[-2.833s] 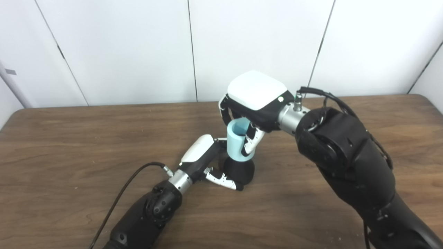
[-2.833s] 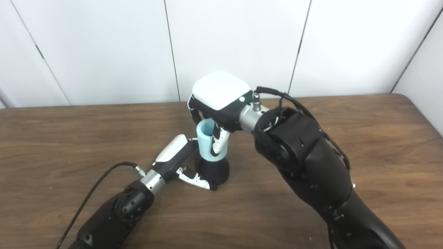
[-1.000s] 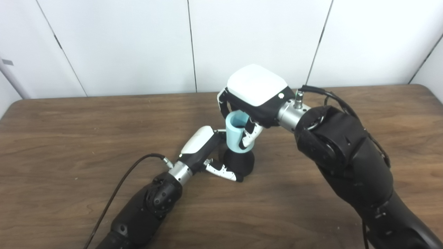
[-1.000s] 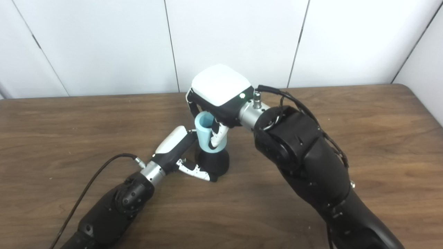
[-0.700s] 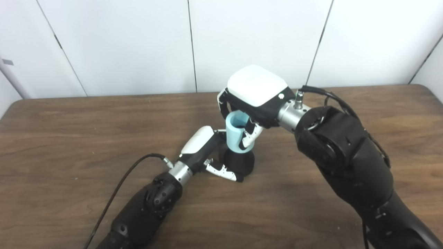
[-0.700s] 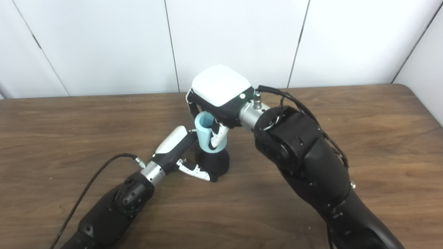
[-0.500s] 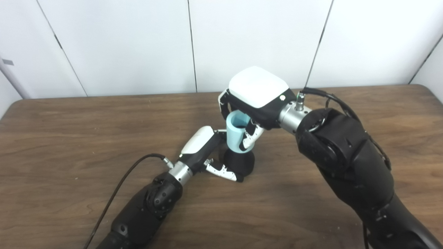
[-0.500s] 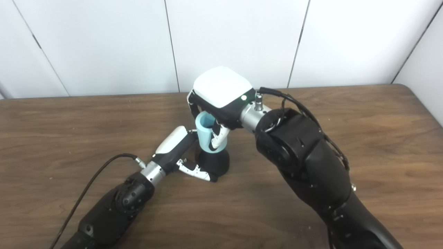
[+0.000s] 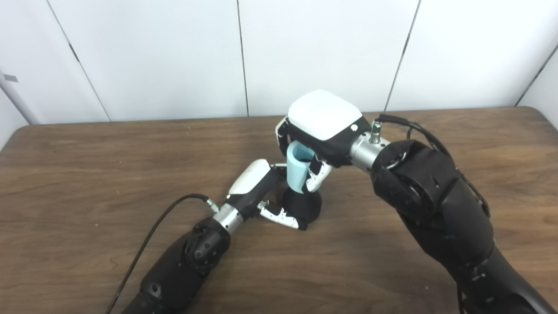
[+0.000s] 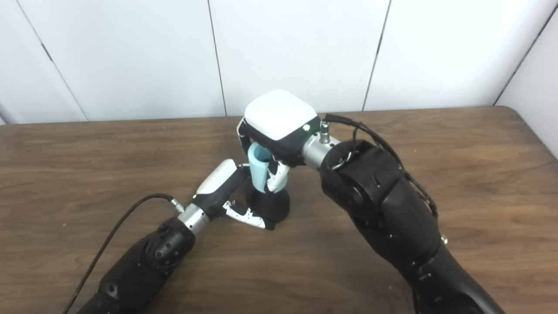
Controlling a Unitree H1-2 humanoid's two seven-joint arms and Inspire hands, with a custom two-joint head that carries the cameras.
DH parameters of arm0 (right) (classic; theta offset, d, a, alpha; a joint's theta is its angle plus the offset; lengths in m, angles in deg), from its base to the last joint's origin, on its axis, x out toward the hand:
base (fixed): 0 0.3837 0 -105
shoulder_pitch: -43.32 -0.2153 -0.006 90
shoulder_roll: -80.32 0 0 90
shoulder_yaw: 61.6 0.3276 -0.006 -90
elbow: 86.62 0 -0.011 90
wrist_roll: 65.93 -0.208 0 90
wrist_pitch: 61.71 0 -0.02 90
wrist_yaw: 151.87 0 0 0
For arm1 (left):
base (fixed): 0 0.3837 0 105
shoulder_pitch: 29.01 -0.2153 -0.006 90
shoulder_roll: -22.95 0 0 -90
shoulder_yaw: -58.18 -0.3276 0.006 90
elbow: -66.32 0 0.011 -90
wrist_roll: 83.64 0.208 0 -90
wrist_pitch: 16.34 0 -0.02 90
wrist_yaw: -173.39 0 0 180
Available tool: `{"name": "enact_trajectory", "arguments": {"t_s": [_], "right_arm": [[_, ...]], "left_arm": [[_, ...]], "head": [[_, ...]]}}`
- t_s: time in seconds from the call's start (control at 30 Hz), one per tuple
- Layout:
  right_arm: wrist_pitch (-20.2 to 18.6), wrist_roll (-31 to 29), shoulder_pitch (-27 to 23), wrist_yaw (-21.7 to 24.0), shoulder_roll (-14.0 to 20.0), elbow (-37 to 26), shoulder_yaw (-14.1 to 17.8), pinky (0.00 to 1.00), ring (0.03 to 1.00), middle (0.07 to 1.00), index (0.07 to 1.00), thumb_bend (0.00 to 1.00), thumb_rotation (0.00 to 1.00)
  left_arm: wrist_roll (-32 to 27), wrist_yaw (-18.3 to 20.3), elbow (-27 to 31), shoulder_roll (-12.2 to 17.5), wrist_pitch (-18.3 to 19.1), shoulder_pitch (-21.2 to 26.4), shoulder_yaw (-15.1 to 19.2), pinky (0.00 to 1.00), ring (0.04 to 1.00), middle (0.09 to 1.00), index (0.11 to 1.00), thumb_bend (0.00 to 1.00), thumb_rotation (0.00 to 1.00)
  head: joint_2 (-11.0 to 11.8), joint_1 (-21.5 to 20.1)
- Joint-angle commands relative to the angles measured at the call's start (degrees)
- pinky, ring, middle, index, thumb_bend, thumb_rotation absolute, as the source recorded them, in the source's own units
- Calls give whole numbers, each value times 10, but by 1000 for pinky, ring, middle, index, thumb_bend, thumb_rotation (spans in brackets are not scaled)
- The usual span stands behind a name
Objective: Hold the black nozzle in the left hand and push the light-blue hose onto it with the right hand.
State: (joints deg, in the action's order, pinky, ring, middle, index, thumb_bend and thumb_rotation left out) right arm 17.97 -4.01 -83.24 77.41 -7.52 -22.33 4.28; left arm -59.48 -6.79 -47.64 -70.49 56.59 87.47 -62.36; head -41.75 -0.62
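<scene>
- Left eye view: your right hand (image 9: 323,126), fingers wrapped round the light-blue hose (image 9: 297,172), has come down since half a second ago. The hose shows less of its length above the black nozzle (image 9: 303,206) than it did, and its open top sits tucked closer under the palm. Read that as the push going home: the hose looks further seated on the nozzle, though the joint itself is partly hidden behind the thumb.
- Left eye view: your left hand (image 9: 266,196) has not shifted. It lies low on the wooden table (image 9: 87,174), thumb and fingers clasped round the left and near side of the nozzle's flared base. The nozzle stands upright near the middle of the table, the hose rising straight out of it, just right of the left hand's white back.
- Right eye view: the same drop shows here. The right hand (image 10: 279,124) sits lower over the hose (image 10: 260,173), its grasp closed on the hose's upper part, a white fingertip lying against the right side of the tube. The nozzle (image 10: 269,207) is where it was, the left hand (image 10: 231,196) braced on it.
- Right eye view: a small green light glows on the right hand's wrist edge. No brand, label or writing can be read on hose, nozzle, hands or the white wall panels (image 10: 130,56) in either view.
- What is left, by the look of it, is a last press or letting go; you cannot tell from these views whether the hose has bottomed out.
</scene>
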Motion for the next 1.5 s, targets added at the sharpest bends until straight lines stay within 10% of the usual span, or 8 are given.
{"name": "enact_trajectory", "arguments": {"t_s": [0.0,0.57,0.7,1.07,1.47], "right_arm": [[12,-17,22,27,6,22,-13,22,96,470,475,530,0],[7,-20,19,24,1,26,-11,27,99,453,483,528,0],[21,-10,20,-3,2,24,-11,533,626,715,741,923,325],[92,-26,45,-121,8,19,8,752,796,829,802,1000,409],[126,-51,71,-170,19,-1,47,752,804,833,779,1000,386]], "left_arm": [[30,78,-52,11,49,-87,-44,751,576,462,475,517,85],[28,81,-50,12,51,-88,-44,752,569,456,474,517,85],[30,82,-53,11,52,-86,-45,751,585,463,475,517,85],[32,84,-47,12,56,-87,-46,751,585,464,475,517,85],[30,84,-49,12,52,-86,-46,751,580,463,475,517,85]], "head": [[0,-1],[0,-2],[0,-2],[-1,-2],[-2,1]]}}
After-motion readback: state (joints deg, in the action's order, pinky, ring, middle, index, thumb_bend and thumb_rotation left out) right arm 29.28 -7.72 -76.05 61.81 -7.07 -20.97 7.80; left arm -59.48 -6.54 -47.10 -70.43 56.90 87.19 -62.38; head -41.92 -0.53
